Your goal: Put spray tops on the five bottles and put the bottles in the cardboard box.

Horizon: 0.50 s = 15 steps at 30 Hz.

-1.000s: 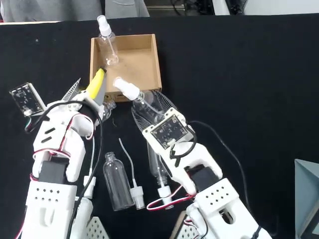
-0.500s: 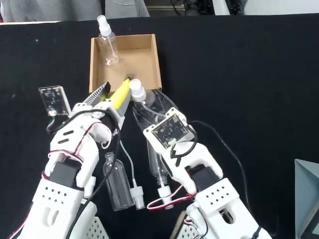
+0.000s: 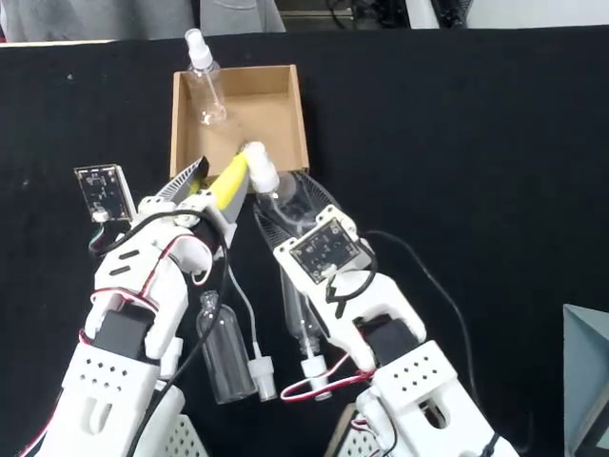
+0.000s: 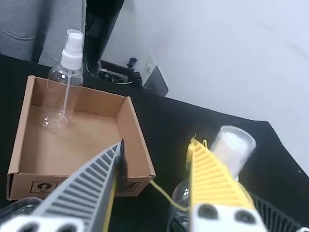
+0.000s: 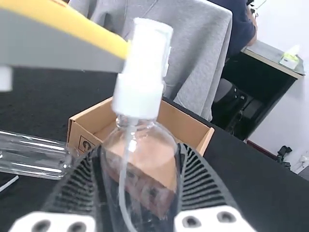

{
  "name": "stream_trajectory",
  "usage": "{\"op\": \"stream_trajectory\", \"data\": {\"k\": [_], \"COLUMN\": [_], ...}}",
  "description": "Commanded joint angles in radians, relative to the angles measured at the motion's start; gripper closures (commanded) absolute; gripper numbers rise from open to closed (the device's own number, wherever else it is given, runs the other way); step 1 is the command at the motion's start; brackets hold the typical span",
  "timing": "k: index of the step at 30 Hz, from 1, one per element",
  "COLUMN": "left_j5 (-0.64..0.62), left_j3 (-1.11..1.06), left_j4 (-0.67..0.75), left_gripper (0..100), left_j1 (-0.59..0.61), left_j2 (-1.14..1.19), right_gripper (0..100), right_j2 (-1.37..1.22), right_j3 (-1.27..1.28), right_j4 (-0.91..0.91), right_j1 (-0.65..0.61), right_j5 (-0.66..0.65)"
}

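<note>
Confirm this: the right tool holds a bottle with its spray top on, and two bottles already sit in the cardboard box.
Only one capped bottle sits in the cardboard box, not two; the left wrist view shows it standing upright in the far left part. The rest is right: the right tool holds a second bottle with its spray top on.

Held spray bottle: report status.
Right gripper shut on spray bottle. Left gripper open, yellow finger against its spray top. Cardboard box just beyond, one capped bottle inside.

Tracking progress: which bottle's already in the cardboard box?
The upright bottle in the cardboard box's far left part. The other capped bottle is in the right pincer; an uncapped bottle lies on the table.
</note>
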<state>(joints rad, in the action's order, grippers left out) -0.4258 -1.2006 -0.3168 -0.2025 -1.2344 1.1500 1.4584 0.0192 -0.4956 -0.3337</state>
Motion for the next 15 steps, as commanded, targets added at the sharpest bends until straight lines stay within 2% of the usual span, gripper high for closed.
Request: {"op": "stream_trajectory", "data": {"k": [1,6,9,15], "left_j5": [0.011,0.014,0.017,0.106], "left_j3": [-0.012,-0.068,-0.079,-0.084], "left_j4": [0.026,0.104,0.107,0.106], "left_gripper": [80,80,80,80], "left_j1": [0.008,0.002,-0.042,-0.081], "left_j2": [-0.008,-0.006,-0.006,-0.006], "right_gripper": [98.7,98.7,98.7,98.7], "right_j2": [0.042,0.042,0.042,0.042], "right_j3": [-0.01,-0.01,-0.01,-0.01], "right_j4": [-0.031,-0.029,-0.028,-0.025], "right_j1": [0.021,0.018,0.018,0.021], "right_j5": [0.006,0.006,0.006,0.006]}}
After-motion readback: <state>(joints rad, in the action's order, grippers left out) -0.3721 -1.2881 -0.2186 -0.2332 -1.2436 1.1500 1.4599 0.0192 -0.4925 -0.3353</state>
